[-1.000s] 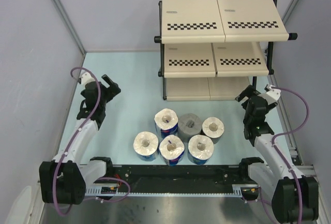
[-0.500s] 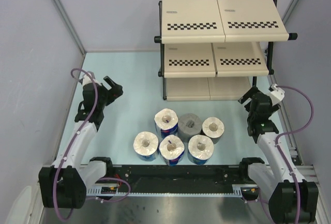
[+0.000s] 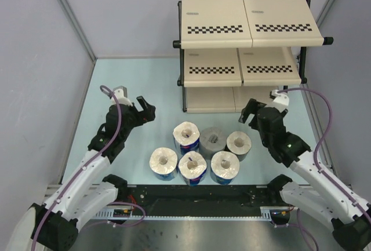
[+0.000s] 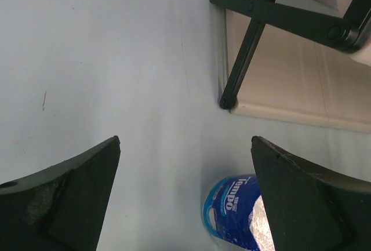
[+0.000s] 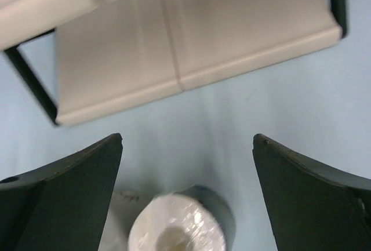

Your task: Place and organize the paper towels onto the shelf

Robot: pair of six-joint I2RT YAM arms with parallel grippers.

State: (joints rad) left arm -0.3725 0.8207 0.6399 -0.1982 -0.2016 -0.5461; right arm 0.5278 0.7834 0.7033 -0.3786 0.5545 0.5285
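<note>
Both hands are wide open, nothing in either. The left hand (image 3: 145,108) hangs over the bench (image 3: 139,77), off to the left of the rolls (image 3: 200,153). The right hand (image 3: 257,111) sits at the back right corner of the bunch, near the dark roll (image 3: 239,144).

All six rolls are standing on end on the bench, packed close in two rows of three, just in front of the shelf (image 3: 249,28). Back row left to right: a Tempo roll (image 3: 186,137), the grey roll (image 3: 213,139), then the dark roll. The front row is three more in blue wrap.

The left wrist view has that Tempo roll (image 4: 235,213) low between the fingers, close to the shelf. The right wrist view looks down on the dark roll's white top (image 5: 177,233), with the shelf's bottom tier beyond it.
</note>
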